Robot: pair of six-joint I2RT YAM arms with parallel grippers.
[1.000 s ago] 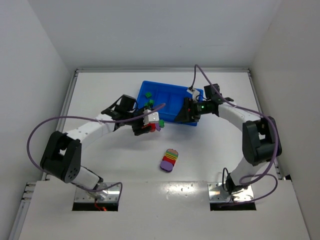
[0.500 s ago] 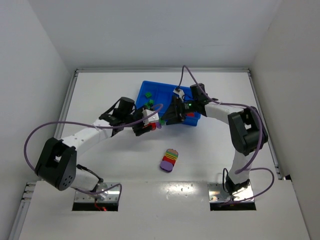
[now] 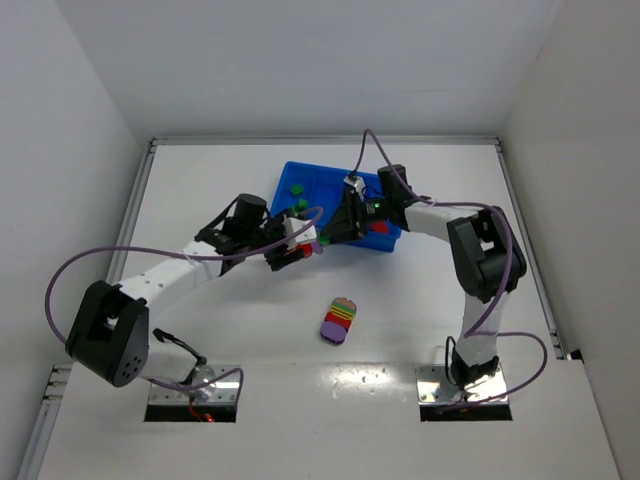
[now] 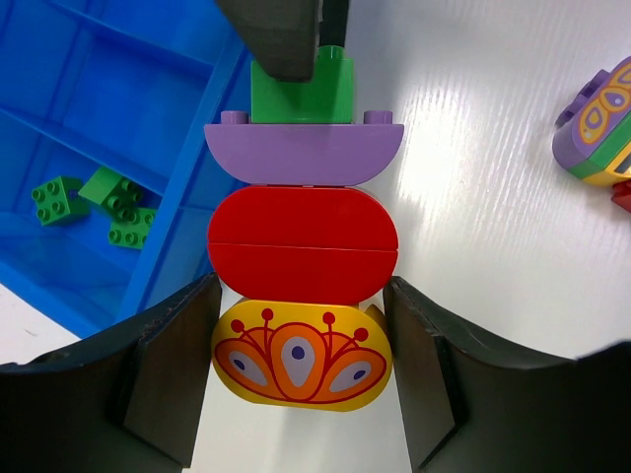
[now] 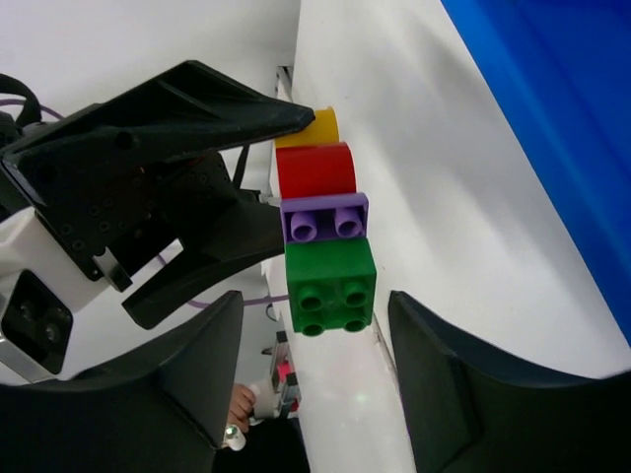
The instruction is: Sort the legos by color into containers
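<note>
My left gripper (image 4: 301, 365) is shut on a lego clump (image 4: 301, 246): yellow patterned, red, purple and green bricks in a row. It holds the clump just off the front left corner of the blue tray (image 4: 59, 118). In the top view the clump (image 3: 303, 250) sits between both grippers. My right gripper (image 5: 315, 325) is open, its fingers either side of the clump's green end brick (image 5: 330, 286), with gaps both sides. Several green legos (image 4: 99, 197) lie in one tray compartment. A second multicoloured clump (image 3: 339, 319) lies on the table.
The tray (image 3: 340, 190) stands at the back centre, with something red (image 3: 381, 226) in its right compartment. The second clump also shows at the right edge of the left wrist view (image 4: 596, 128). White walls enclose the table.
My right gripper has swung left from the tray's right end to the green end of the clump. The left arm has shifted slightly, still holding the clump.
</note>
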